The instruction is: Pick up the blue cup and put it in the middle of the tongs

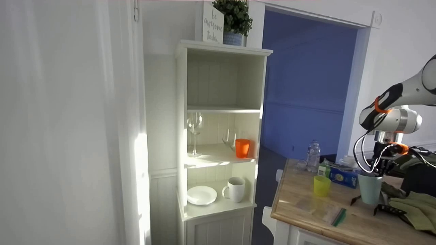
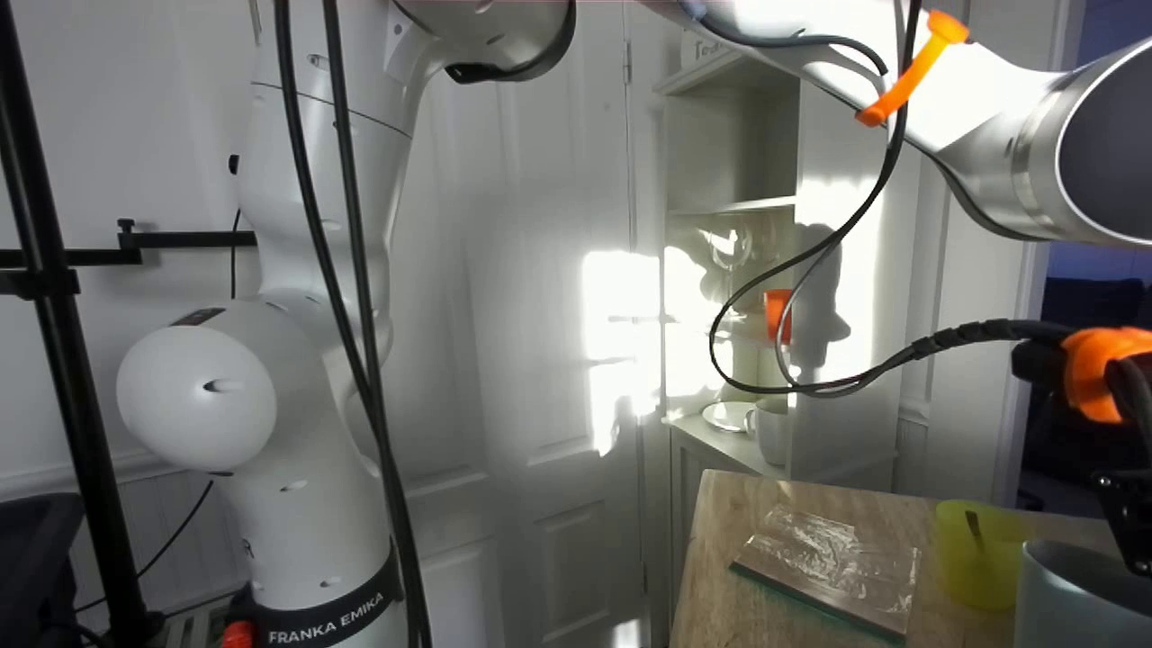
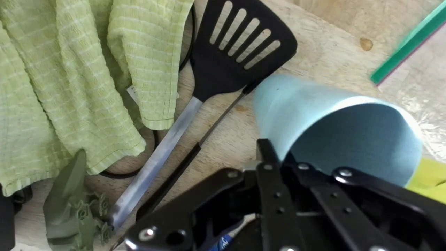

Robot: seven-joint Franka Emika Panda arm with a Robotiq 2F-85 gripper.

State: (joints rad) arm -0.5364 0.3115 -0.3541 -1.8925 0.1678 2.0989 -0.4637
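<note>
Gripper [image 3: 277, 153] has the rim of the blue cup [image 1: 370, 188] pinched btwn its fingers, one inside the wall, one outside. Cup's upright, mouth up, well R of the L edge of the desk [image 1: 295, 190] & a bit in from the near edge (edges as seen in an exterior view). Tongs [image 3: 185, 162] lie w/ a dark tip showing each side of the cup's base, both pointing twd the near edge; can't tell if the base touches the desk. In wrist view only one tong arm shows clearly, alongside the handle of a black slotted spatula [image 3: 210, 82], whose head is just beside the cup. Yellow-green cup [image 1: 322, 186] stands apart, nearer the L edge; zip bag [image 2: 823, 567] lies flat btwn it & the near edge. Clear bottle [image 1: 313, 156] is nr the far-L corner, blue box [image 1: 349, 178] just beside it. Green towel [image 1: 415, 207] is further R, by the near edge, green lump [image 3: 68, 212] next to it in wrist view.
</note>
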